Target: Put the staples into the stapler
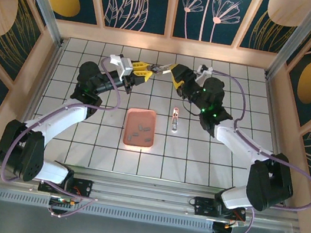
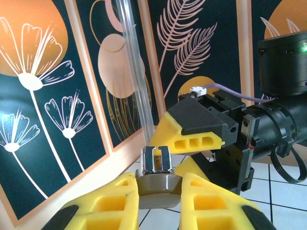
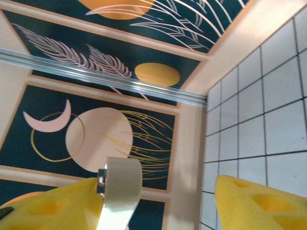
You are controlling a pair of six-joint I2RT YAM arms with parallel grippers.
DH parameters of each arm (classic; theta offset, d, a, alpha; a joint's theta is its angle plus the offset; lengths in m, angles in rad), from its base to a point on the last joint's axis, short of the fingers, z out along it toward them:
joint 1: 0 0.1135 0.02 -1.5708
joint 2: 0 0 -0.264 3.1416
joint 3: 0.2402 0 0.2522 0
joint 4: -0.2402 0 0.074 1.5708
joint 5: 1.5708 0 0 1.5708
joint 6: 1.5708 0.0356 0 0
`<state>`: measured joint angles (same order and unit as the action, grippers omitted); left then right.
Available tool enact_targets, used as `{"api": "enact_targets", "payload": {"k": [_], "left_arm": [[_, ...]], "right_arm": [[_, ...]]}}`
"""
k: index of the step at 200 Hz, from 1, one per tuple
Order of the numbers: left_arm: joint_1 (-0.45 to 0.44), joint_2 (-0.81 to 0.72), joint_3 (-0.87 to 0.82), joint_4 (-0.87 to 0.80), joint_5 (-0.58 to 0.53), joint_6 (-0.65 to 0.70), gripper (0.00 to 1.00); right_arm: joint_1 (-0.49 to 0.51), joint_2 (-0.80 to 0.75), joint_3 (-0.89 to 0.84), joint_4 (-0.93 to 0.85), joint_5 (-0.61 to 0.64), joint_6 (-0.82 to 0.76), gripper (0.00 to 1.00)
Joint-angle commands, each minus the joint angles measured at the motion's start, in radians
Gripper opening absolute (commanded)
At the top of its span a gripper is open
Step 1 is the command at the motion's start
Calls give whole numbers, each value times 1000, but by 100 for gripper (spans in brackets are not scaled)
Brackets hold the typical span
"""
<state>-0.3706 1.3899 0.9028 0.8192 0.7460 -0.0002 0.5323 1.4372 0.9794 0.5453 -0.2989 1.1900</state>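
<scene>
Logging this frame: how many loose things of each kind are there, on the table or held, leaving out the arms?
Salmon-pink tray: 1
Stapler, on the table: 1
Grey-brown block with a chrome part, in the left gripper: 1
Staples in the tray: about 5, too small to count surely
Total: about 8

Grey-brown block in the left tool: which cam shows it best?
Left wrist: the block is close-up, clamped in the left tool, chrome clip on top. Right wrist shows likely its rounded end beside a finger. Top external shows a speck between left tool and right tool.
</scene>
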Motion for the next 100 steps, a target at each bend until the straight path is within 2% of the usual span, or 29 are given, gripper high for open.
{"api": "enact_targets", "payload": {"k": [1, 16, 30, 42, 83, 100], "left_arm": [[-8, -13, -9, 56, -3, -18, 0], [-10, -16, -11, 42, -4, -10, 0], [-10, -18, -12, 36, -7, -5, 0], [-10, -19, -8, 20, -14, 3, 0], [-10, -16, 7, -1, 3, 11, 0], [-10, -18, 1, -6, -7, 21, 0]], "right_arm": [[9, 13, 36, 112, 22, 20, 61], [9, 21, 41, 131, 13, 20, 57], [9, 28, 41, 163, -3, 30, 46], [6, 35, 41, 184, -29, 41, 42], [5, 40, 41, 169, -24, 35, 40], [4, 49, 39, 201, -15, 35, 28]]}}
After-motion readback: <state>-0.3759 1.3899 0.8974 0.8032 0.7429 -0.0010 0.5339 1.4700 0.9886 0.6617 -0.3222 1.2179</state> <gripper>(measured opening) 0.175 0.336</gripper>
